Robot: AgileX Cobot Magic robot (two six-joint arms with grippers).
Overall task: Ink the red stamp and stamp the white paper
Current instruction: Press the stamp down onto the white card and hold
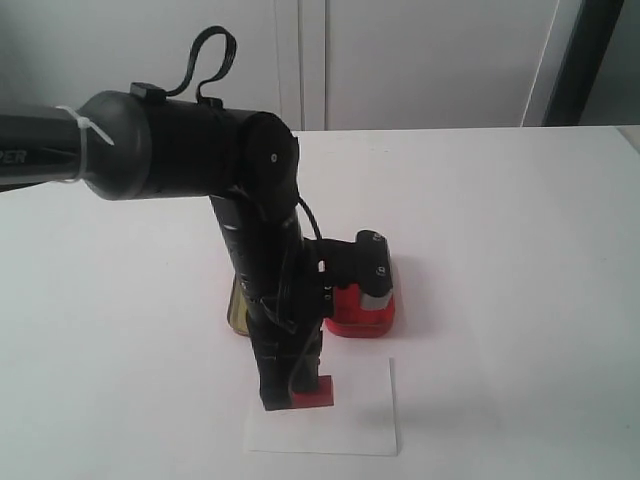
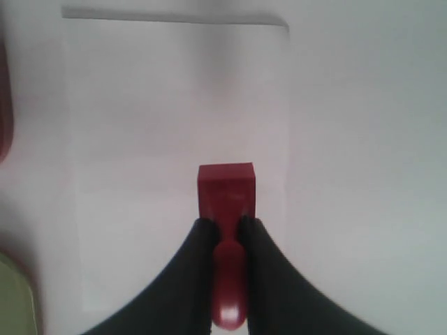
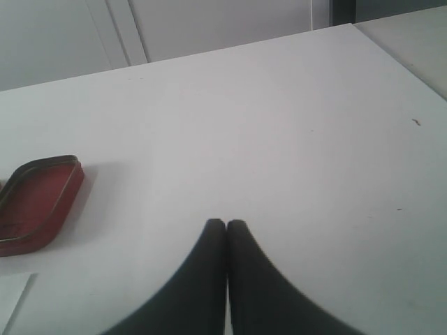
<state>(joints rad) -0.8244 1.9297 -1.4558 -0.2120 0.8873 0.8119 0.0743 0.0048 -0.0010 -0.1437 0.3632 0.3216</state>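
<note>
the desk [image 1: 500, 230] was a plain white, matte surface, bare over most of its width and lit evenly, with soft shadows under the things on it. behind its far edge stood pale wall panels [image 1: 420, 60] split by vertical seams, and a dark upright frame [image 1: 583, 60] cut the corner of the room at the right. in the right wrist view the same desk [image 3: 293, 132] ran back to those panels [image 3: 209, 28], with a small dark speck [image 3: 416, 123] on it.

the white paper [image 1: 352, 425] lay flat at the near edge of the desk, its edges square to it. the left fingers [image 1: 276, 388] pointed down over the sheet's left part, pinched onto the knob handle of the red stamp [image 1: 313, 392]. the left wrist view showed those fingers [image 2: 188, 265] closed on the handle from both sides, the stamp [image 2: 225, 192] with its square block out in front over the paper [image 2: 174, 105]. whether the block touched the sheet could not be told.

just beyond the paper sat the red ink tin [image 1: 365, 312], and beside it an olive-gold tin [image 1: 238, 308], half hidden by the arm.

the right fingers [image 3: 202, 279] were pressed together, holding nothing, above bare desk, with the ink tin [image 3: 38, 199] off to one side.
</note>
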